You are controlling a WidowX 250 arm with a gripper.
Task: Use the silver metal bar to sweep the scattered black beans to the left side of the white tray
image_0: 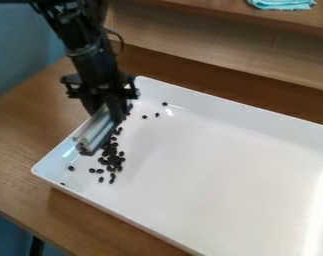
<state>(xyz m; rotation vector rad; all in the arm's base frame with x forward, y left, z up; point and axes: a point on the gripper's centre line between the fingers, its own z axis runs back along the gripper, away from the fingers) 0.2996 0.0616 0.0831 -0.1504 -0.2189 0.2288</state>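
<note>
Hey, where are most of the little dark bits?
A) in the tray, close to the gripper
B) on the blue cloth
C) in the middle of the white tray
A, because the dark bits bunch up in the white tray beside the clear tool in the gripper.

open tray floor (210, 165) at right, raised rim (117, 212), beans (112, 161) clustered left

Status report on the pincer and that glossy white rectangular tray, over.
Pincer shut on long, pale, translucent tool. Tool at one short side of tray. Small dark oval beans crowd its lower end.
</note>
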